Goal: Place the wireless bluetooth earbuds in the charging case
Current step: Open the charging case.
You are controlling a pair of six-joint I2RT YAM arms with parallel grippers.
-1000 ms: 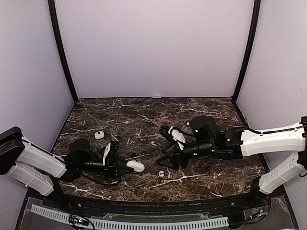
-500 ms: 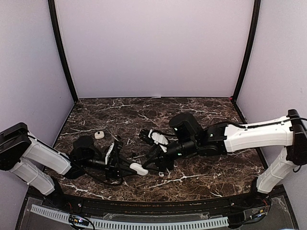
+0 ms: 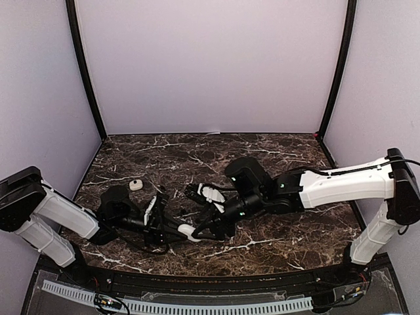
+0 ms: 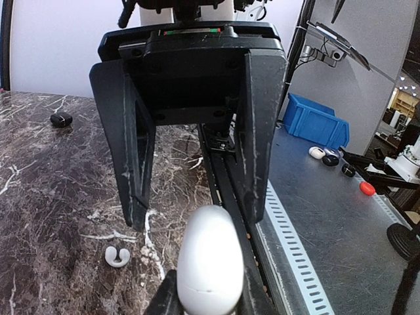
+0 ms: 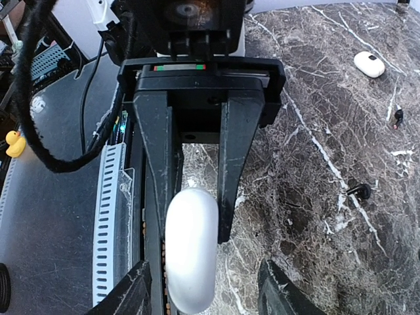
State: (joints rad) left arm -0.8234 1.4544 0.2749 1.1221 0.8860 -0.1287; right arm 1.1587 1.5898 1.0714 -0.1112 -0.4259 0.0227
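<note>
1. Nearest, the left gripper (image 5: 195,216) is clenched on the charging case (image 5: 190,259), a white oval held out to the right; both have barely shifted over the last second
2. Just beyond it, the right gripper (image 4: 194,213) has swung in leftward from right of the table's (image 3: 275,151) middle and now faces the left one, its jaws released and standing either side of the case's free end, apparently not touching it
3. That suggests opening comes next: the case looks shut, so nothing can go in yet
4. Far left, a small white box with a dark dot lies on the table, well apart from both claws; neither claw holds an earbud
</note>
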